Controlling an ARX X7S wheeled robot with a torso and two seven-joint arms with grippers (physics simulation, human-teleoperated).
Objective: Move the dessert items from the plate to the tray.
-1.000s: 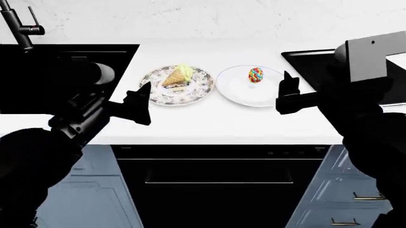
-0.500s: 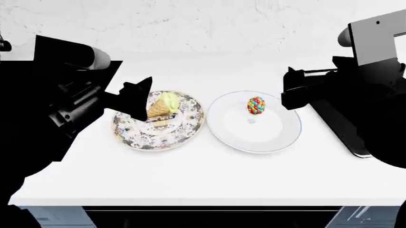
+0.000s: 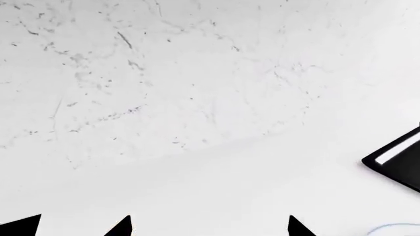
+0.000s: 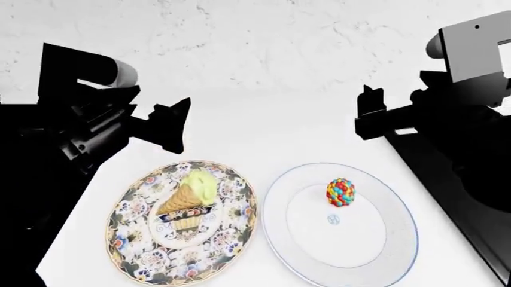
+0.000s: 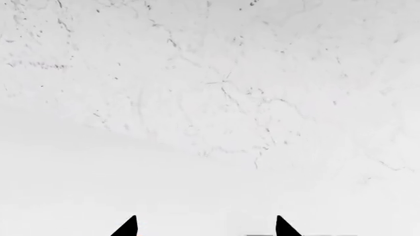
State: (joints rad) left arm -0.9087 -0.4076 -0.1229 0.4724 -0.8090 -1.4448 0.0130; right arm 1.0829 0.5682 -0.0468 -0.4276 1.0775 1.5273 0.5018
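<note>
A tan waffle cone with a pale green scoop (image 4: pixel 188 195) lies on a patterned plate (image 4: pixel 131 239). The multicoloured candy ball (image 4: pixel 340 192) stands on a plain white plate (image 4: pixel 375 245) to its right. The black tray (image 4: pixel 435 179) lies at the right edge, partly hidden by my right arm; a corner of the tray shows in the left wrist view (image 3: pixel 402 161). My left gripper (image 4: pixel 177 124) (image 3: pixel 208 228) is open and empty, above the counter behind the patterned plate. My right gripper (image 4: pixel 365 113) (image 5: pixel 205 228) is open and empty, behind the white plate near the tray's corner.
The white marble counter (image 4: pixel 264 137) runs back to a marble wall (image 4: pixel 255 36). Both wrist views show mostly bare marble. The white plate's rim (image 3: pixel 394 228) shows at the edge of the left wrist view.
The head view has moved in and tipped down: both plates sit lower and larger. The counter's front edge, cabinets and tap have left the view. Both grippers now hover behind the plates, still open.
</note>
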